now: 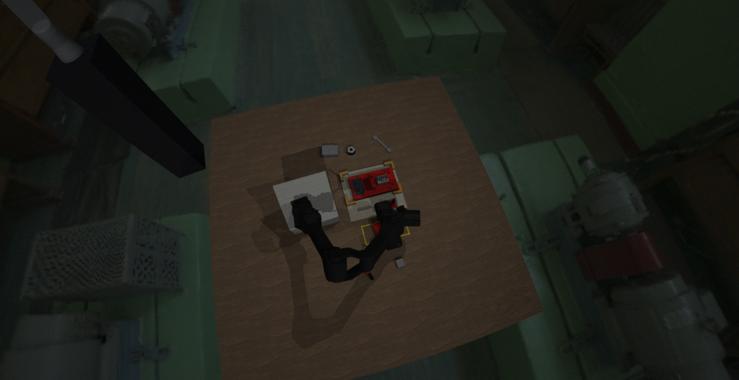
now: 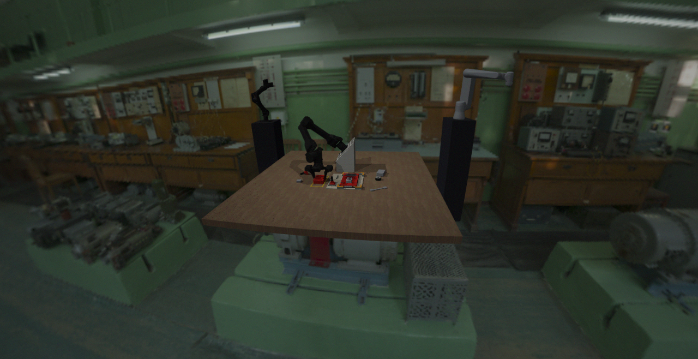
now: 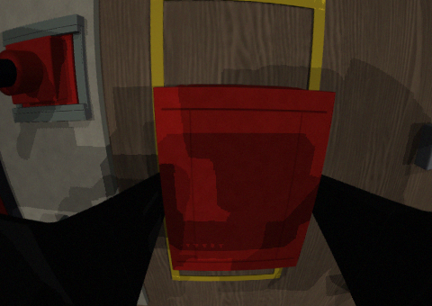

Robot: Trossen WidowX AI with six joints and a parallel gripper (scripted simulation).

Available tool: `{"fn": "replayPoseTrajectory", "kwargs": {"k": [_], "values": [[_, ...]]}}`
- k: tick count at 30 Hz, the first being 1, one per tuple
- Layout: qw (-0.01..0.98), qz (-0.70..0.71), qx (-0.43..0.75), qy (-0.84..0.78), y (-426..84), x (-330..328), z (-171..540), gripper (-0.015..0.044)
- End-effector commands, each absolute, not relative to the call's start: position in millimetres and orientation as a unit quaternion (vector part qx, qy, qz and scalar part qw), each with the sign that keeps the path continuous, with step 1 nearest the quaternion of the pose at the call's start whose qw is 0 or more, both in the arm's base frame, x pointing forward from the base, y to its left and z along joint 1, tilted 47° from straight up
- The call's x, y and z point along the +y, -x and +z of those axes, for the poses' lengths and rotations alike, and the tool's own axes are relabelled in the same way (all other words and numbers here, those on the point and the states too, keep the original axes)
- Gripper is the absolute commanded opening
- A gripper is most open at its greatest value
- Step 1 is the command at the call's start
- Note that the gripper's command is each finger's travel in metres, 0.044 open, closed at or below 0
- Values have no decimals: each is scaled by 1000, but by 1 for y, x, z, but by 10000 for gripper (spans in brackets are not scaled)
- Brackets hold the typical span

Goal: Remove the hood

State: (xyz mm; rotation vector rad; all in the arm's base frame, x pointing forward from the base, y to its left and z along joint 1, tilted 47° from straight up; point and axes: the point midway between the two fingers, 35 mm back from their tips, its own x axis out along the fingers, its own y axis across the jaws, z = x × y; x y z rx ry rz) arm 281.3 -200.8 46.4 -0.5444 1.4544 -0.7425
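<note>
The hood is off the toy car and sits over the near part of the yellow marked area, clamped by its sides in my fingers. I can't tell whether it touches the table. In the wrist view its right edge seems to overhang the outline, so I'd centre it before releasing. I'd settle it flat, spread the fingers evenly, then lift straight up, keeping clear of the red-based part alongside.
</note>
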Motion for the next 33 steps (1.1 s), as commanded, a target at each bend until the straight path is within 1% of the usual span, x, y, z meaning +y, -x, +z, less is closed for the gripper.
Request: {"fn": "replayPoseTrajectory", "kwargs": {"k": [1, 16, 26, 33], "values": [[652, -327, 641, 240, -281, -201, 47, 53], [652, -327, 641, 240, -282, -199, 48, 440], [650, -326, 643, 237, -285, -148, 95, 440], [650, -326, 644, 237, -285, -147, 96, 440]]}}
